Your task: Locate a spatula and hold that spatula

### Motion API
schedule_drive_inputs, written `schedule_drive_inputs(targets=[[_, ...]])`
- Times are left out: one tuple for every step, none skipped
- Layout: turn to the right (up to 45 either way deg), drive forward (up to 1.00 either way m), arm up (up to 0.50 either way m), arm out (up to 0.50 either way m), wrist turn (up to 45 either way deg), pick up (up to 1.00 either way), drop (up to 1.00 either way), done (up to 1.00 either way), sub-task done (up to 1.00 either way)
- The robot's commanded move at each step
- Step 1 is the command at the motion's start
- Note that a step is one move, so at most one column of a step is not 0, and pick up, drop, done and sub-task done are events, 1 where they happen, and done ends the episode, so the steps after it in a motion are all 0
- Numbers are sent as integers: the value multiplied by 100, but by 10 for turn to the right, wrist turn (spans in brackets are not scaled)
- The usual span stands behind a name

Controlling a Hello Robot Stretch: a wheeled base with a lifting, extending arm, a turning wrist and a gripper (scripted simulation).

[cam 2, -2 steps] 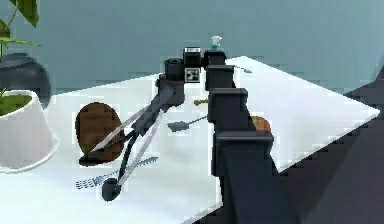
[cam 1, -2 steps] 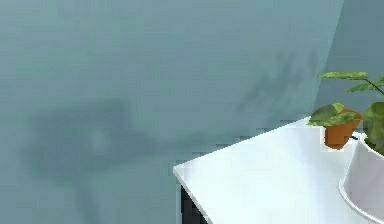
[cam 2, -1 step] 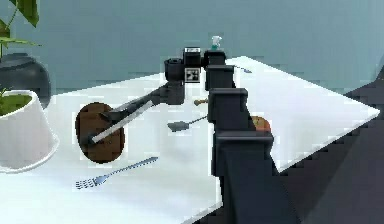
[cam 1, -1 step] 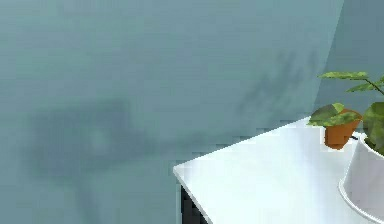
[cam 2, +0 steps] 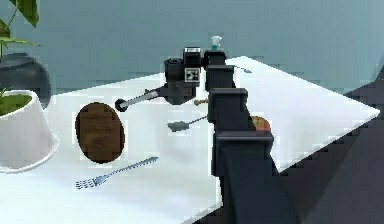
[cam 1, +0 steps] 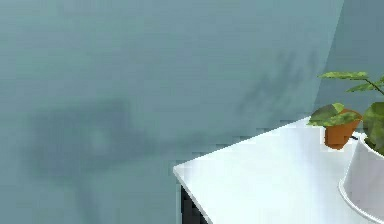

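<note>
spatula (cam 2: 183, 125) is seen well in from desk (cam 2: 295, 100) edges, near gripper (cam 2: 135, 100) | judged light, stiff, thin | handle is best taken | gripper state cannot be told

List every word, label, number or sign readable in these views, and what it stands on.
None can be read.
The two white squares on the arm carry black marks, but these are patterns, not letters or numbers.
The white plant pot, the terracotta pot and the white table are plain.
</note>
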Motion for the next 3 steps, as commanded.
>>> schedule_drive_inputs(targets=[[0,0,0,0,330,0,0,0,0],[0,0,-14,0,0,0,0,0,0],[0,0,0,0,0,100,0,0,0]])
